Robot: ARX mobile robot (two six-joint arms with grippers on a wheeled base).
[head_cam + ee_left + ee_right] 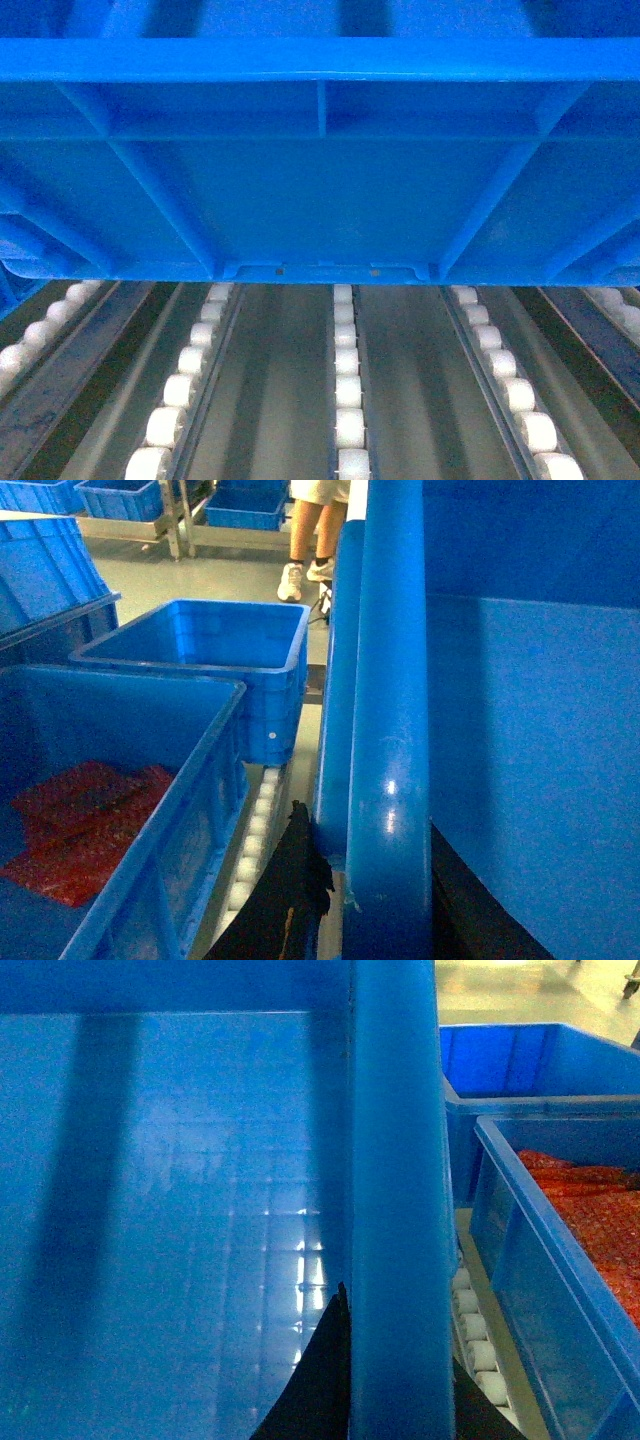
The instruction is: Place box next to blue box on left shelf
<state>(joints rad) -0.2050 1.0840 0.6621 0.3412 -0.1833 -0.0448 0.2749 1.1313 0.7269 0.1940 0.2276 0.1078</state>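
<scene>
The box is lifted over the left shelf; its ribbed near side fills the upper head view, with white roller rows below. My left gripper is shut on the box's thick left rim, one black finger outside and the other inside the wall. On the opposite rim my right gripper is shut the same way, with a dark finger inside the box. A blue box holding red packets sits on the rollers just left of the held rim. Neither gripper shows in the head view.
Behind the left neighbour stands an empty blue crate. On the right side another crate with red contents and a crate behind it sit close to the held box. A person's legs stand beyond the rack.
</scene>
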